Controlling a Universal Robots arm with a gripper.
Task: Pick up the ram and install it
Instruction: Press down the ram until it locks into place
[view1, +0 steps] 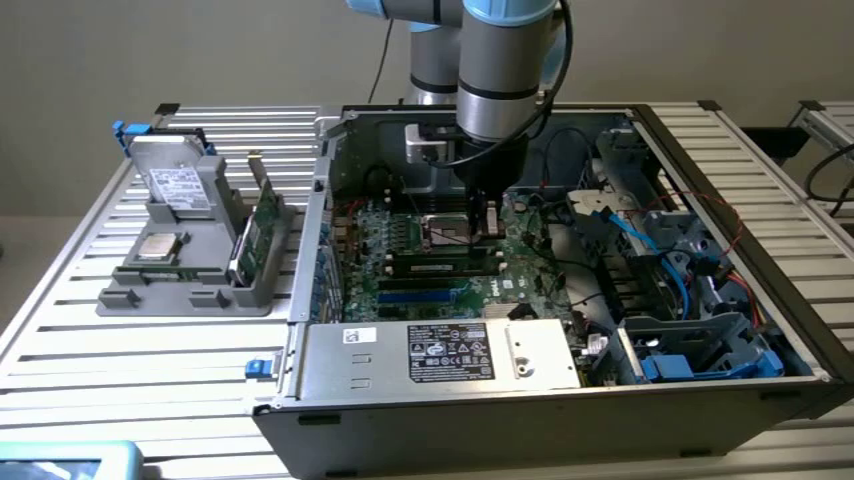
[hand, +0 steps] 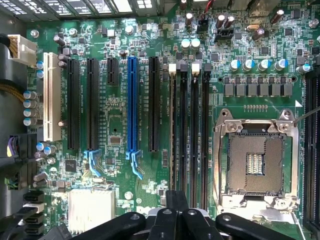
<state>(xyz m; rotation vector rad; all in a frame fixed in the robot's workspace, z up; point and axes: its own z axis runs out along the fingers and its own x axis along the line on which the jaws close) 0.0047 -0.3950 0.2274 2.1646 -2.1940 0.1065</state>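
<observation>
End effector (hand: 176, 220) shut, empty, above mobo (hand: 150, 45) w/ ram (hand: 173, 130) seated in slot — case walls (view1: 561, 400) close round.

My claw (hand: 177, 220): matt black plastic fingers. Motherboard (hand: 115, 120): glossy green circuit board; black, blue and white plastic slots. CPU socket (hand: 255, 162): shiny bare-metal frame. Heatsink (hand: 90, 207): pale ribbed metal. PC case (view1: 534, 420): dull grey sheet metal, paper label. Desk (view1: 134, 360): ribbed brushed aluminium. Parts holder (view1: 187, 270): matt grey plastic.
</observation>
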